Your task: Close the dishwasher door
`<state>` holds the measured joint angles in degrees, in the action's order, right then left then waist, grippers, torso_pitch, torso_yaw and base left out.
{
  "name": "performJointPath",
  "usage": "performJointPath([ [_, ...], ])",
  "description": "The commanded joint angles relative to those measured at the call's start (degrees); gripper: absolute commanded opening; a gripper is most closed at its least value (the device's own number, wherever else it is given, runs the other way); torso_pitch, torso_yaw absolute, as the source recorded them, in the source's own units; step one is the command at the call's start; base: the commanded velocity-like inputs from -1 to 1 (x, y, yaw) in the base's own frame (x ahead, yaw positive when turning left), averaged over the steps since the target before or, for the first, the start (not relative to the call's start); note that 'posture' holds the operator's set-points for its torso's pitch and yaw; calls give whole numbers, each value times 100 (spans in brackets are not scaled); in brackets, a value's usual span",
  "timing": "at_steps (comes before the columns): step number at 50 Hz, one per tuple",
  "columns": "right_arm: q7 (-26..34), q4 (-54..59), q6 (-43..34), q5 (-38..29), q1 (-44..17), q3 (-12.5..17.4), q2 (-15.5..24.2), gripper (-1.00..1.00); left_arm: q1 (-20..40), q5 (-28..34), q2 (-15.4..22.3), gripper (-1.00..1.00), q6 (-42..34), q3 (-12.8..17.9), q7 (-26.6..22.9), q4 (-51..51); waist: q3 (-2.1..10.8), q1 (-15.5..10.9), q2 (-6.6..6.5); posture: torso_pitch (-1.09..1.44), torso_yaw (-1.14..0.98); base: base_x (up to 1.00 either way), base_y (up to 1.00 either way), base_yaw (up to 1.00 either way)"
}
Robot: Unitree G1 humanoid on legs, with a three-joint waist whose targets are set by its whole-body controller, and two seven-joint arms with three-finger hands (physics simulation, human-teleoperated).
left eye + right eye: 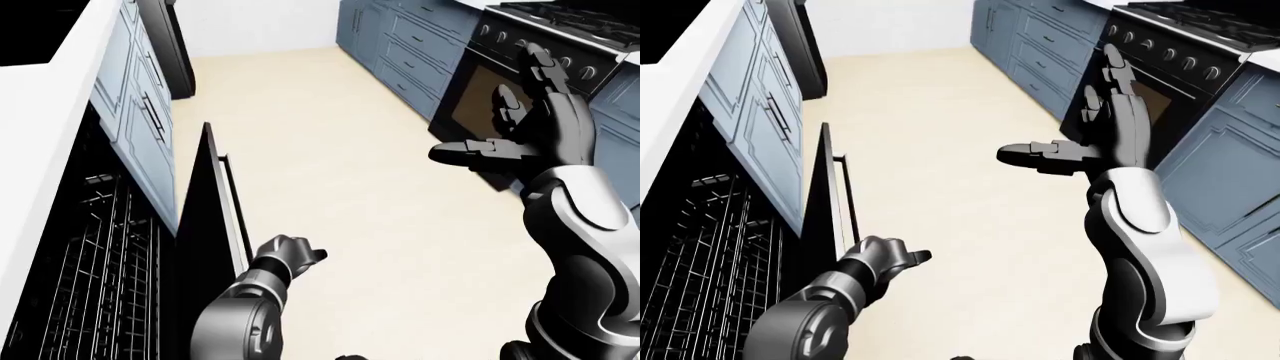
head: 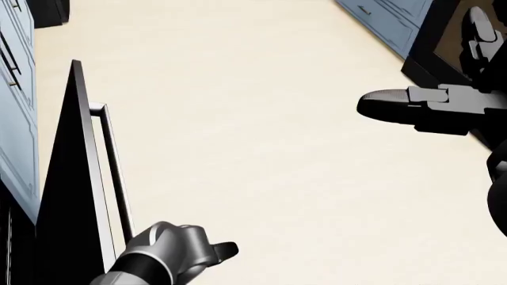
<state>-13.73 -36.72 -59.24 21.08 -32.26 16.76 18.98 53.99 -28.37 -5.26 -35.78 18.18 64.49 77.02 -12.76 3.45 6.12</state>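
Kitchen floor (image 1: 330,150); dishwasher door (image 1: 205,217) just beside left hand (image 1: 287,251).

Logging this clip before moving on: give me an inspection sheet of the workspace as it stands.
Surface: cream floor, bare.
Job's things: dishwasher door partly open, edge-on; bar handle on its outer face; wire racks visible inside.
Clutter: nothing seen.
Hands: left hand beside the door's outer face near the handle, contact unclear; right hand raised, fingers spread, empty.
Cables: nothing seen.
Surroundings: blue cabinets, black stove opposite.
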Motion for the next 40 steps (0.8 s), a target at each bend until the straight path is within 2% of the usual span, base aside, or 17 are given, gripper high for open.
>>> performJointPath([
  [1, -10, -144, 163, -27, -140, 63, 69, 100, -43, 338, 325, 100, 59, -47, 692, 78, 109, -101, -37, 94, 0, 0, 0, 0],
  [6, -9, -149, 149, -18, -151, 81, 73, 100, -107, 349, 362, 100, 4, -19, 1123, 94, 118, -90, -44, 94, 0, 0, 0, 0],
  [20, 0, -113, 194, -50, -130, 44, 56, 100, -171, 335, 471, 100, 47, 57, 1357, 99, 167, -57, -105, 94, 0, 0, 0, 0],
  [40, -5, -163, 126, -52, -144, 58, 47, 100, -256, 82, 680, 100, 114, 33, 1132, 70, 189, -93, -195, 94, 0, 0, 0, 0],
])
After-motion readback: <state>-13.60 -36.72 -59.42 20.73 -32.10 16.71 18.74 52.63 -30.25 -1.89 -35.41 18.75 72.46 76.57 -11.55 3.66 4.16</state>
